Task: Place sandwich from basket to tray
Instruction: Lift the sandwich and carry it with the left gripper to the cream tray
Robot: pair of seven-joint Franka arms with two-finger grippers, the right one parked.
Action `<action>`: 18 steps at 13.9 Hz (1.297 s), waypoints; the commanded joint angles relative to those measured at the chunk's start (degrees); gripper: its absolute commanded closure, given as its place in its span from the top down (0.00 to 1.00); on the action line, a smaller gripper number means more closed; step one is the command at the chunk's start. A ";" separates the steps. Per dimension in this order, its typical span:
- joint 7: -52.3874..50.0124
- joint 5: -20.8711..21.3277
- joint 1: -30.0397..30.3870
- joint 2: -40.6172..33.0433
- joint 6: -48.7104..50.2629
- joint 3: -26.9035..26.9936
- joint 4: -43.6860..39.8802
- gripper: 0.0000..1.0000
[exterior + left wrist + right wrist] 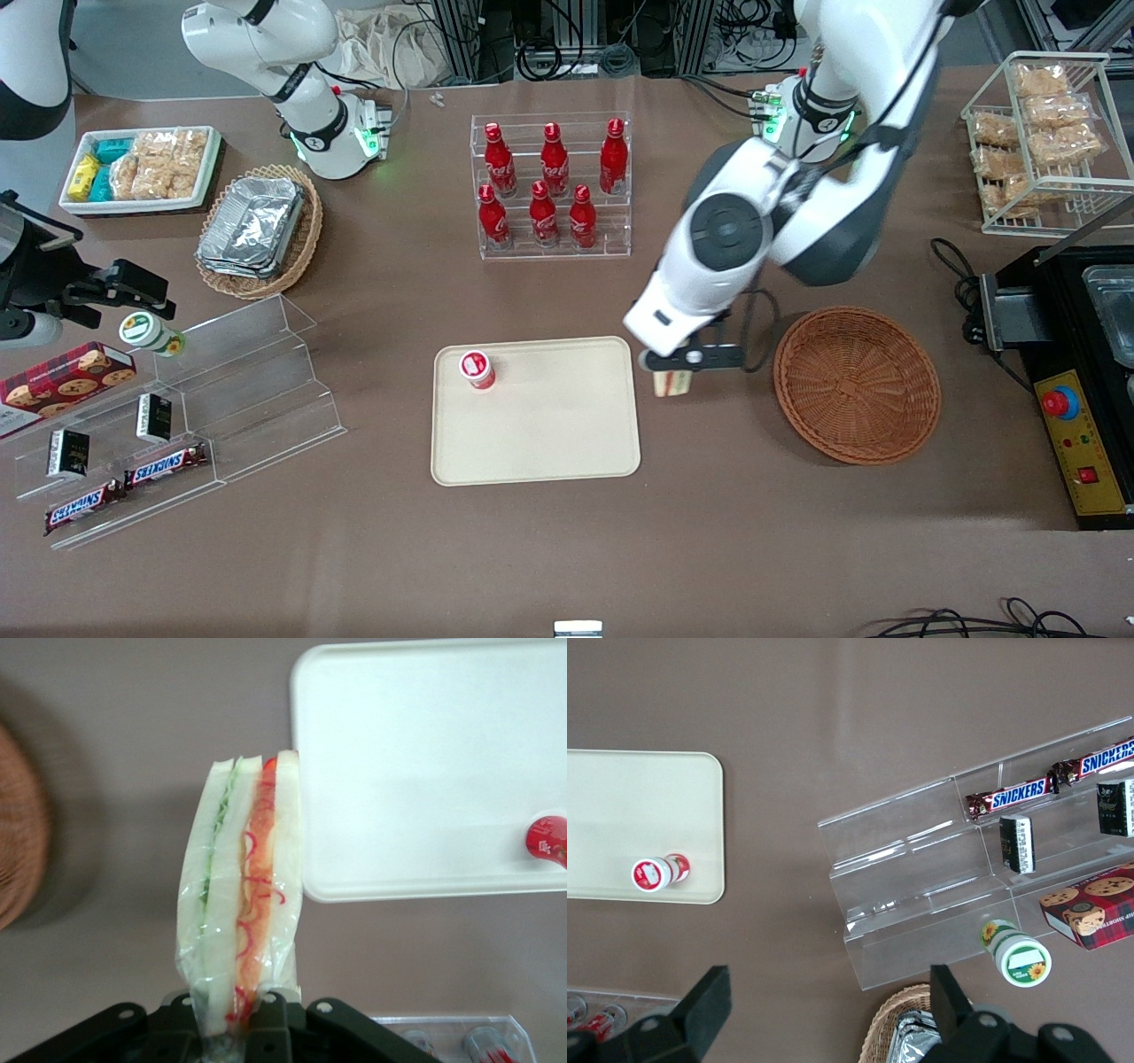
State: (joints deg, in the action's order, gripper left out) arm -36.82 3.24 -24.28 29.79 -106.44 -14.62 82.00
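Between the basket and the tray, the pincer grips the wrapped sandwich above the brown surface, just beside the tray's rim, clear of the basket.

The sandwich shows pale white bread in clear wrap, with a green streak in one layer and red-orange shreds in the other. The black gripper holds it between the reddish-brown woven basket and the plain cream tray, its fingers closed on the wrap. A small cup with a red-and-white lid stands on the tray. The table is a flat dull brown. Red bottles fill a clear rack.
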 commanded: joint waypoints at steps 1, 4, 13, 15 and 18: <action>-0.18 1.33 -2.26 6.84 -7.43 0.64 -2.54 0.00; -0.27 2.29 -4.62 12.55 -14.65 1.08 -2.37 0.00; -3.88 7.13 -4.28 18.64 -23.72 1.08 -2.46 0.98; -4.14 7.04 -4.28 18.29 -23.55 1.08 -2.46 1.00; -4.31 6.87 -2.97 15.31 -21.71 1.52 -2.28 1.00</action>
State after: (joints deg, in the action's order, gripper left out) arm -39.75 8.88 -28.17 46.67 -129.34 -13.38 80.34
